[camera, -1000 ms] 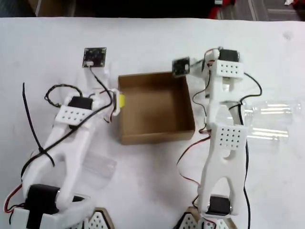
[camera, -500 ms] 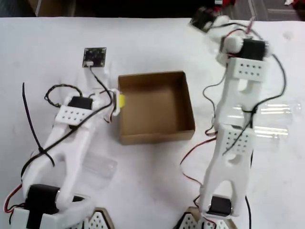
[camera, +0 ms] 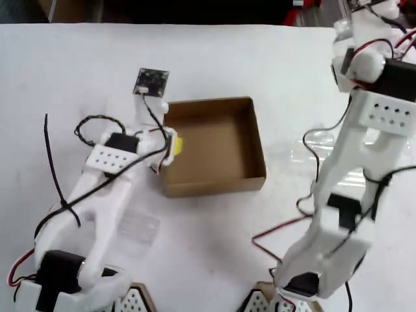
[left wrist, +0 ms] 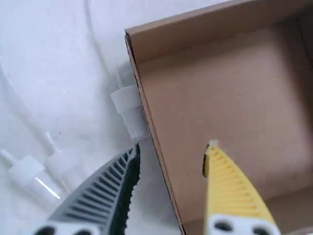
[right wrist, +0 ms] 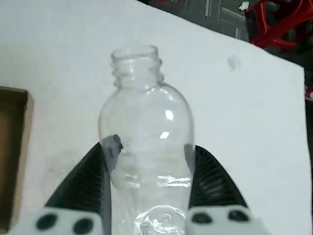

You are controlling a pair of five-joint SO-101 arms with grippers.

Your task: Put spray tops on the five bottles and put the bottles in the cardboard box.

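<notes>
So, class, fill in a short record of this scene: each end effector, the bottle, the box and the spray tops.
Right end effector: shut on clear plastic bottle, neck bare
Left end effector: open, straddling one wall of brown cardboard box
Box: open, no bottle inside
White spray tops: lying on white table beside box

No writing, number, label or sign can be read anywhere. The cardboard box (camera: 214, 146), the bottle (right wrist: 146, 132) and the table (camera: 65, 58) show plain, unmarked surfaces.
</notes>
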